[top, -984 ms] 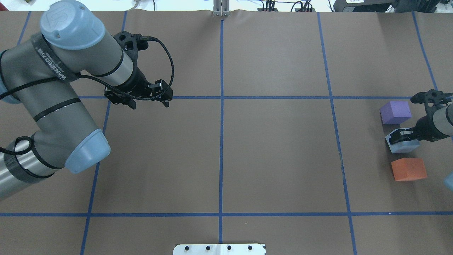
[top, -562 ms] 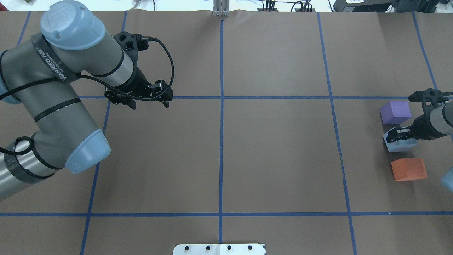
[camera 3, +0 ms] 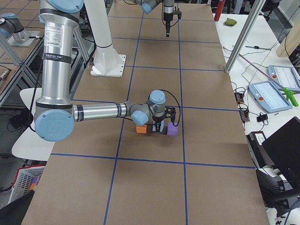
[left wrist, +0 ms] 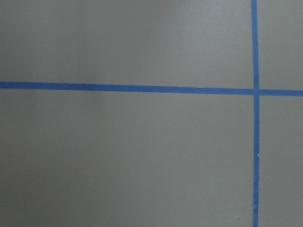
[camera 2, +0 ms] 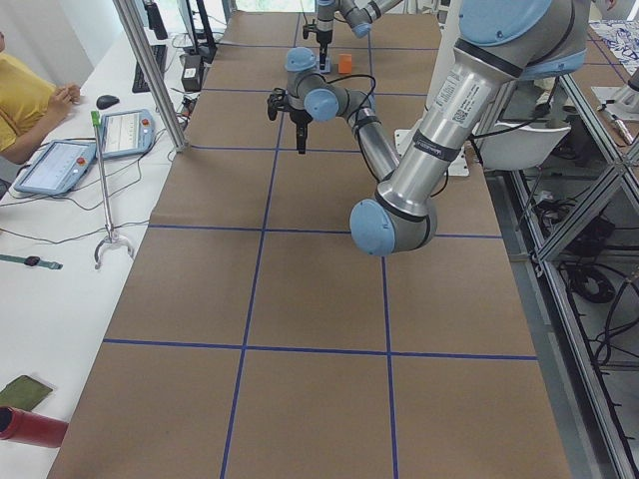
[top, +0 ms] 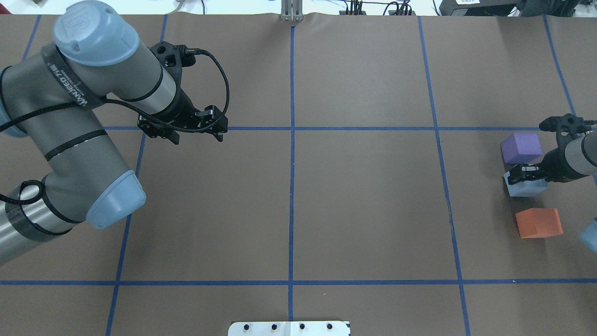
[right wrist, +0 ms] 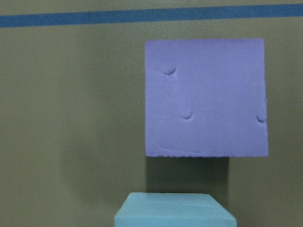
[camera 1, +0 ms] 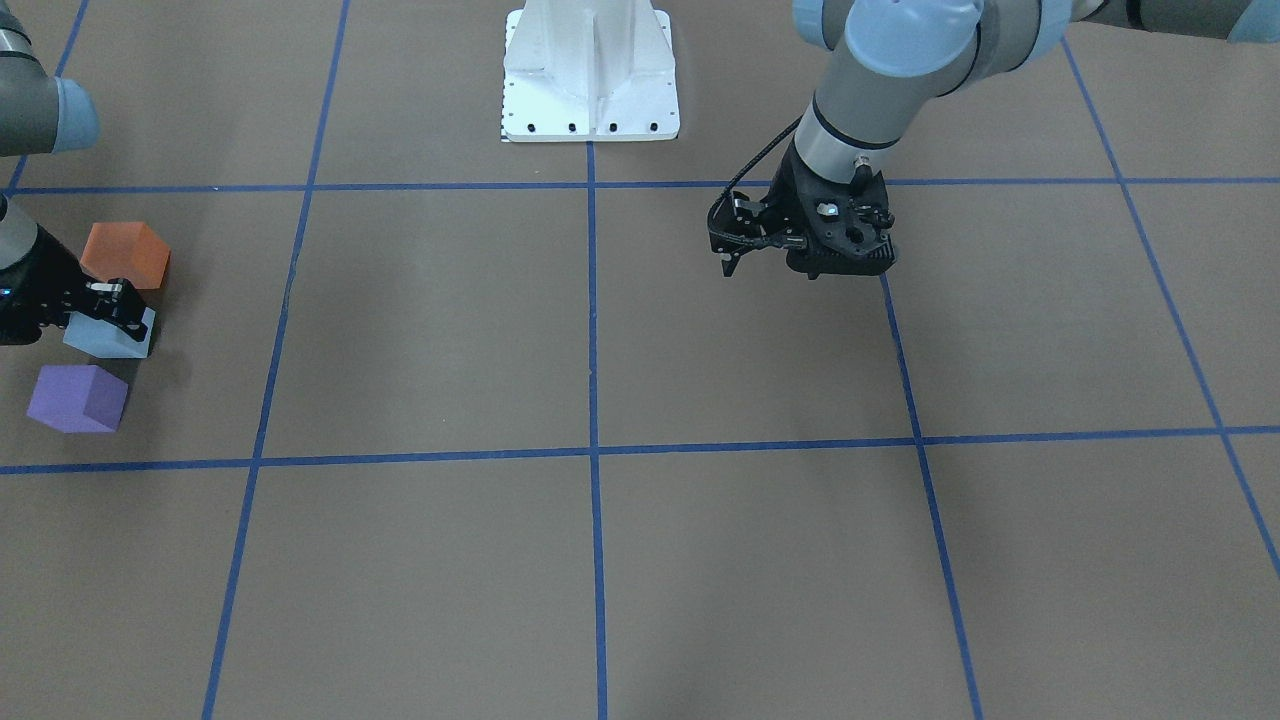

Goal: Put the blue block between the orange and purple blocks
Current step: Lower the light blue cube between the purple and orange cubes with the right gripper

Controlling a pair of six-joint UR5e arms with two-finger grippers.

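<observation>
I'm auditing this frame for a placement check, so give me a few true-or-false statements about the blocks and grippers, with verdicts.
1. The blue block is between the purple block and the orange block. True.
2. The left gripper holds the blue block. False: the right gripper grips it; the left one is empty over bare table.
3. The orange block is stacked on the purple block. False: they lie apart on the table.
4. The left wrist view shows only table and blue tape lines. True.
</observation>
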